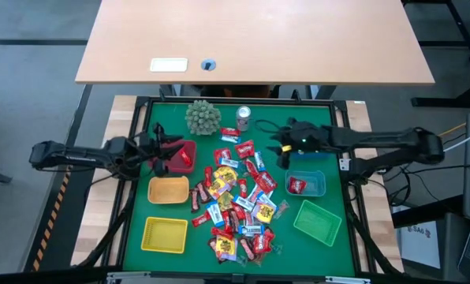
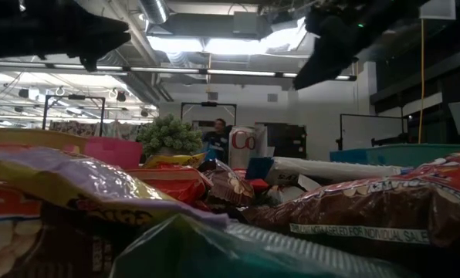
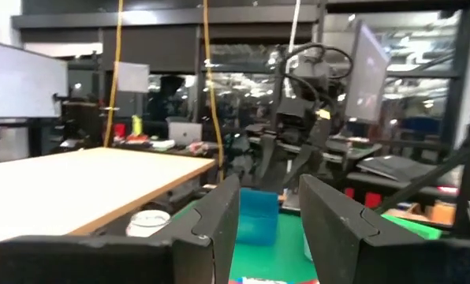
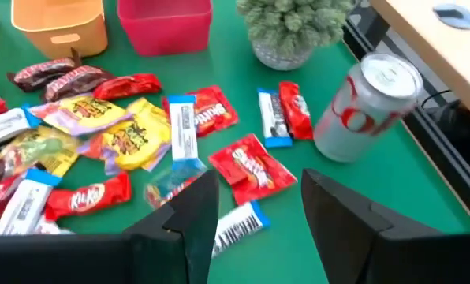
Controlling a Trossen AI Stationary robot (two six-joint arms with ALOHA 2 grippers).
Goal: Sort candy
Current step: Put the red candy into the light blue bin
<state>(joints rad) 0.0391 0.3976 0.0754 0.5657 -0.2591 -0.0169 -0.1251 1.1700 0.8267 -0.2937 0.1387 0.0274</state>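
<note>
High view: the candy [image 1: 239, 207] is seen heaped at mat centre, spreading toward 6 o'clock, on the green mat [image 1: 298, 248]. A red basket [image 1: 181, 155] w/ a red sweet in it sits at 9 o'clock of the heap, an orange basket [image 1: 168, 189] just below it, a yellow basket [image 1: 165, 234] at 7 o'clock. A blue basket [image 1: 307, 184] holding a red sweet is at 3 o'clock, a green basket [image 1: 317, 222] at 4 o'clock. A spiky green ball [image 1: 203, 117] and a silver can [image 1: 244, 117] stand at 12 o'clock. The left gripper [image 1: 161, 154] is held over the red basket; the right gripper [image 1: 281, 150] is placed above the heap's 2 o'clock edge. Low view: candy wrappers [image 2: 176, 181] fill the foreground, the can [image 2: 244, 147] and green ball [image 2: 168, 135] are seen behind, a person [image 2: 217, 135] far back; both arms are dark shapes overhead. Left wrist view: the left gripper [image 3: 270, 217] is shown partly spread, nothing btwn its fingers, blue basket [image 3: 258, 215] beyond. Right wrist view: the right gripper [image 4: 260, 207] is shown parted, empty, over loose candy [image 4: 248, 167], w/ the can [image 4: 367, 109] at approx 2 o'clock of it.
</note>
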